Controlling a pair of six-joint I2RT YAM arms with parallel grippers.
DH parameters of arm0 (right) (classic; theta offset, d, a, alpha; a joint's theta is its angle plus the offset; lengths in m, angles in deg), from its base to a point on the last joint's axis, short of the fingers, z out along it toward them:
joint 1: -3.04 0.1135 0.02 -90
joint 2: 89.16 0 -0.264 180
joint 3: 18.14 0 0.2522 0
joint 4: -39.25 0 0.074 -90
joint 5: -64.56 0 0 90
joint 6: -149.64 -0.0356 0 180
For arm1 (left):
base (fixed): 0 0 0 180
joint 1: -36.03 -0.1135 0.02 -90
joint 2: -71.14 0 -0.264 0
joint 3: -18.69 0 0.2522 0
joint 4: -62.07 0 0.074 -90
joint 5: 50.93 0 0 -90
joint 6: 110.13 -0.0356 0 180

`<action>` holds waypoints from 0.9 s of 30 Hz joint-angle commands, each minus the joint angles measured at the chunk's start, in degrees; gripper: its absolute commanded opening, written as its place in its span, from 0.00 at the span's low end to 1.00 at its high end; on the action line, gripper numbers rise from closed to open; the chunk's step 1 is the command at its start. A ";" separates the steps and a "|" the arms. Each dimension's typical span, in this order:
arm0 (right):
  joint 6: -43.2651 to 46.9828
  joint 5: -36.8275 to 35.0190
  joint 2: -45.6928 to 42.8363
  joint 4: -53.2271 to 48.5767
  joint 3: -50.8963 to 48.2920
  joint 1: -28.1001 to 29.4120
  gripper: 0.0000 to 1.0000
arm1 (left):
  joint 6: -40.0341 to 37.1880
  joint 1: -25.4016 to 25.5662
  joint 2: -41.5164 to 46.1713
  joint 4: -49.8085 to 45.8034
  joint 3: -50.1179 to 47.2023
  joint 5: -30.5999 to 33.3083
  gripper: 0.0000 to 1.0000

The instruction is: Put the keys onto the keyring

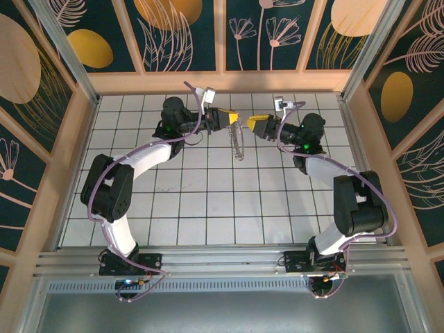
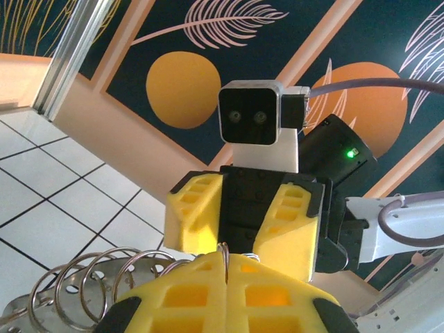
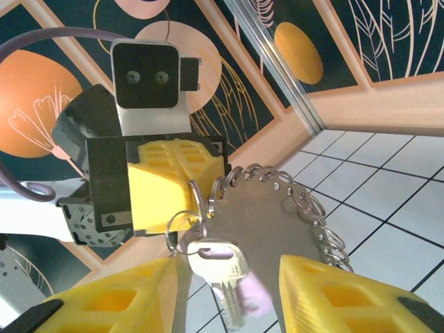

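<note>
**Holding the keyring up between two facing claws**

The left claw (image 2: 225,274) is clenched on one wire loop of the keyring (image 3: 267,215), apparently so that it hangs free above the worktop (image 1: 208,201). The right claw (image 3: 229,284) is released, with a finger on either side of the key (image 3: 220,274). The key dangles from a small ring and seems to be threaded on. Both arms reach forward with wrists turned inward.
</note>
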 commanded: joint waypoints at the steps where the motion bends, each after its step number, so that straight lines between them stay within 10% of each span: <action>1: 3.19 0.25 -0.60 1.48 0.13 1.19 0.45 | 0.96 0.68 2.18 4.01 0.52 -1.94 0.00; 21: 4.13 4.50 -0.53 4.30 -1.10 2.53 0.23 | 1.28 1.60 2.51 3.30 2.13 -2.68 0.00; 27: 3.40 4.76 -1.13 5.72 -2.43 2.54 0.30 | 1.39 1.60 2.69 3.31 2.41 -2.51 0.00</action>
